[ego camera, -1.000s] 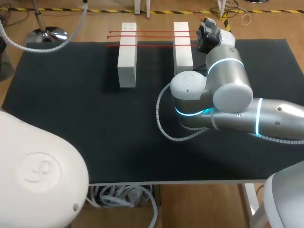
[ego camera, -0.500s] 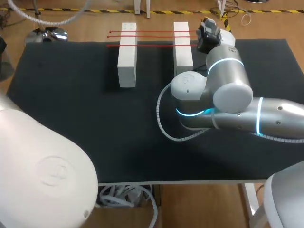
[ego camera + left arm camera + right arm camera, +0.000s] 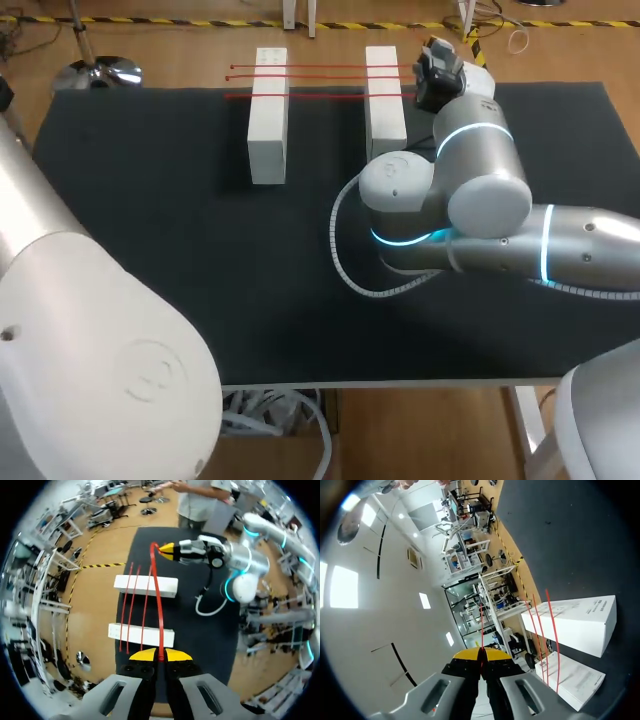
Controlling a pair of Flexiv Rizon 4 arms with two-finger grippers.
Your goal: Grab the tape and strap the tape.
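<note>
A thin red tape [image 3: 156,600] is stretched above the table between my two grippers. In the left wrist view my left gripper [image 3: 160,655] is shut on one end of it. My right gripper [image 3: 167,551] pinches the far end, past the two white blocks [image 3: 145,585] [image 3: 141,635]. In the right wrist view the right gripper [image 3: 481,654] is shut on the same tape [image 3: 481,630]. From the head camera the right gripper [image 3: 430,72] sits just right of the right block [image 3: 385,100]. Three more red tapes [image 3: 310,96] lie across both blocks. The left gripper is hidden there.
A black mat [image 3: 150,250] covers the table. The left block [image 3: 267,115] and the right block stand side by side near the far edge. My right arm [image 3: 470,200] lies over the mat's right half; my left arm's body [image 3: 90,350] fills the near left corner.
The left arm's body has shifted in the head view's foreground, and its hose has left the top left corner. The right arm, blocks and laid tapes have not moved.
</note>
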